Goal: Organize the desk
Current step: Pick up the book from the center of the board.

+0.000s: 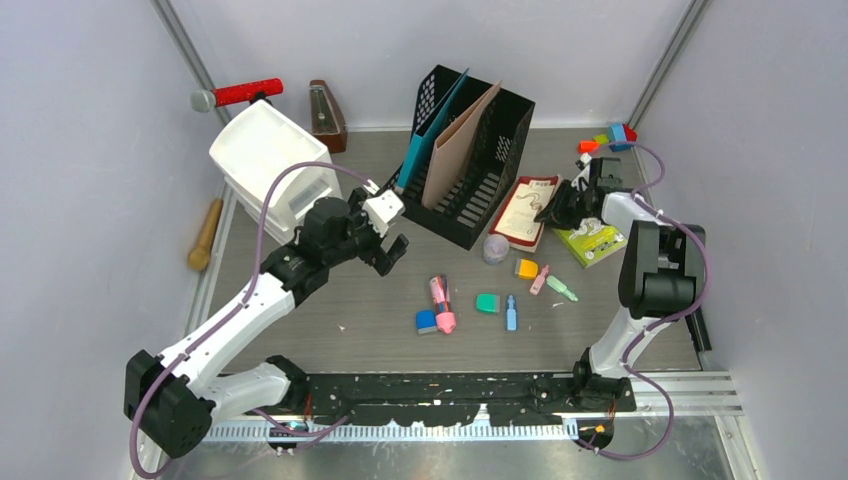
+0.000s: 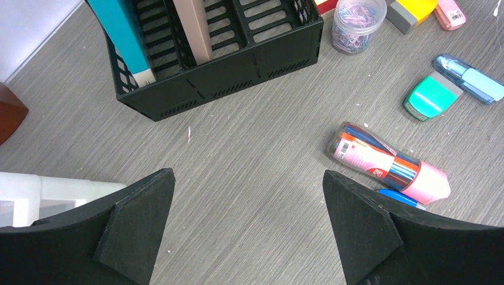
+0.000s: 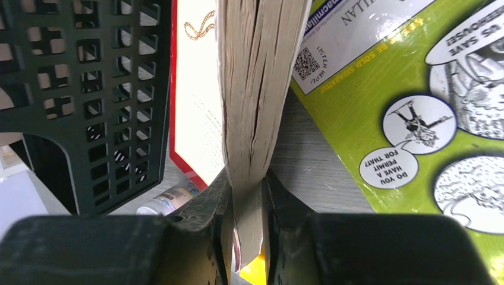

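The desk (image 1: 340,300) is a grey-brown wood-grain top strewn with stationery. My right gripper (image 1: 562,206) is shut on the page edge of a red-and-white book (image 1: 527,210), which lies beside a black file holder (image 1: 470,165). In the right wrist view the book's pages (image 3: 255,89) are pinched between my right gripper's (image 3: 245,181) jaws. My left gripper (image 1: 386,250) hovers open over bare desk in front of the holder. In its wrist view my left gripper (image 2: 246,181) stands wide with only desk (image 2: 238,136) between the fingers.
A green book (image 1: 592,243) lies right of the held book. A jar of clips (image 1: 496,248), a pink pen pack (image 1: 442,303), highlighters (image 1: 511,312) and erasers (image 1: 487,302) are scattered mid-desk. A white bin (image 1: 265,165), a metronome (image 1: 327,116) and a red-handled tool (image 1: 245,93) stand at back left.
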You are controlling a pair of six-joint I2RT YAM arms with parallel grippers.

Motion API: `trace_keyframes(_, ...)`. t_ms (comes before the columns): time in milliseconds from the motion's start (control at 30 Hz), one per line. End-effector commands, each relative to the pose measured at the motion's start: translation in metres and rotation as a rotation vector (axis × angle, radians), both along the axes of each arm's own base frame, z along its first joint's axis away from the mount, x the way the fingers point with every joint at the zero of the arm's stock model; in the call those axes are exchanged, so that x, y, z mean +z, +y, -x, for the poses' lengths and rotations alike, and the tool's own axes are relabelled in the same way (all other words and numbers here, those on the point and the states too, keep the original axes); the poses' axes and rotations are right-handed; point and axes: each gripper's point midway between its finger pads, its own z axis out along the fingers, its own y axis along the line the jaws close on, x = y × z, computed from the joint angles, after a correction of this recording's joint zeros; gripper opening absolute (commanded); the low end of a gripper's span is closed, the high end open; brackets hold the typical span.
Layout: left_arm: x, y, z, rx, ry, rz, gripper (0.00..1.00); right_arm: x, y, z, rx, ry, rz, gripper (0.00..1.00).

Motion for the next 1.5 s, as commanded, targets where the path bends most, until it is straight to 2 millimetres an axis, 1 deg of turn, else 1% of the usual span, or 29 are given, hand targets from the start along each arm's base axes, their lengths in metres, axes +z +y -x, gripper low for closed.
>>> trace_keyframes(0, 0.018, -0.003, 0.0, -0.023, -0.067, 0.037, 1.0, 0.049, -0.015, -0.019, -0.007, -0.162, 0.093, 0.14)
trace_keyframes(33, 0.018, -0.003, 0.0, -0.022, -0.067, 0.038, 1.0, 0.053, -0.017, -0.019, -0.012, -0.16, 0.107, 0.13)
trace_keyframes(100, 0.019, -0.002, 0.0, -0.022, -0.071, 0.038, 0.99, 0.056, -0.023, -0.018, -0.018, -0.145, 0.143, 0.12)
trace_keyframes(200, 0.02, -0.002, 0.001, -0.023, -0.074, 0.039, 1.0, 0.056, -0.035, -0.016, -0.014, -0.121, 0.216, 0.13)
trace_keyframes(267, 0.02, -0.002, 0.0, -0.024, -0.075, 0.037, 1.0, 0.053, -0.044, -0.013, -0.021, -0.1, 0.272, 0.2)
trace_keyframes(333, 0.02, -0.002, 0.001, -0.024, -0.076, 0.038, 1.0, 0.052, -0.048, -0.013, -0.019, -0.099, 0.297, 0.34)
trace_keyframes(400, 0.019, -0.002, 0.0, -0.025, -0.074, 0.035, 1.0, 0.05, -0.05, -0.013, -0.02, -0.093, 0.305, 0.44)
trace_keyframes(500, 0.019, -0.002, 0.0, -0.024, -0.073, 0.036, 1.0, 0.049, -0.052, -0.016, -0.026, -0.083, 0.312, 0.51)
trace_keyframes(533, 0.019, -0.002, 0.0, -0.025, -0.074, 0.036, 1.0, 0.043, -0.053, -0.016, -0.026, -0.065, 0.316, 0.54)
trace_keyframes(567, 0.019, -0.002, 0.0, -0.026, -0.073, 0.034, 1.0, 0.044, -0.053, -0.019, -0.026, -0.066, 0.32, 0.55)
trace_keyframes(600, 0.019, -0.002, 0.0, -0.025, -0.073, 0.035, 1.0, 0.038, -0.055, -0.019, -0.027, -0.048, 0.325, 0.56)
trace_keyframes(633, 0.019, -0.002, 0.0, -0.025, -0.075, 0.034, 1.0, 0.038, -0.056, -0.021, -0.029, -0.049, 0.329, 0.57)
trace_keyframes(667, 0.019, -0.001, 0.0, -0.024, -0.076, 0.034, 1.0, 0.033, -0.057, -0.022, -0.028, -0.035, 0.331, 0.57)
trace_keyframes(767, 0.019, -0.001, 0.001, -0.026, -0.076, 0.031, 1.0, 0.026, -0.057, -0.026, -0.024, -0.022, 0.333, 0.57)
trace_keyframes(867, 0.017, -0.002, 0.0, -0.027, -0.074, 0.028, 1.0, 0.016, -0.056, -0.028, -0.017, 0.004, 0.338, 0.57)
trace_keyframes(967, 0.016, -0.002, 0.0, -0.029, -0.072, 0.028, 1.0, 0.008, -0.053, -0.029, -0.009, 0.019, 0.322, 0.57)
trace_keyframes(1033, 0.016, -0.002, 0.0, -0.029, -0.071, 0.028, 1.0, 0.001, -0.049, -0.03, -0.003, 0.031, 0.305, 0.55)
trace_keyframes(1200, 0.018, -0.001, 0.001, -0.03, -0.078, 0.029, 1.0, -0.007, -0.043, -0.033, -0.001, 0.052, 0.273, 0.49)
trace_keyframes(1267, 0.018, -0.001, 0.001, -0.029, -0.082, 0.029, 1.0, -0.008, -0.04, -0.034, 0.0, 0.055, 0.255, 0.44)
trace_keyframes(1300, 0.019, -0.001, 0.001, -0.029, -0.083, 0.029, 1.0, -0.009, -0.038, -0.034, 0.003, 0.057, 0.246, 0.4)
trace_keyframes(1333, 0.019, -0.001, 0.001, -0.03, -0.082, 0.029, 1.0, -0.009, -0.038, -0.034, 0.002, 0.058, 0.243, 0.37)
trace_keyframes(1367, 0.018, -0.001, 0.001, -0.029, -0.081, 0.029, 1.0, -0.008, -0.038, -0.034, 0.001, 0.055, 0.243, 0.31)
trace_keyframes(1400, 0.019, -0.001, 0.0, -0.029, -0.082, 0.029, 1.0, -0.008, -0.039, -0.034, -0.001, 0.054, 0.245, 0.28)
trace_keyframes(1433, 0.018, -0.001, 0.001, -0.03, -0.08, 0.027, 1.0, -0.005, -0.039, -0.035, -0.002, 0.046, 0.247, 0.22)
trace_keyframes(1467, 0.018, -0.001, 0.0, -0.028, -0.08, 0.029, 1.0, -0.003, -0.04, -0.035, -0.004, 0.041, 0.249, 0.19)
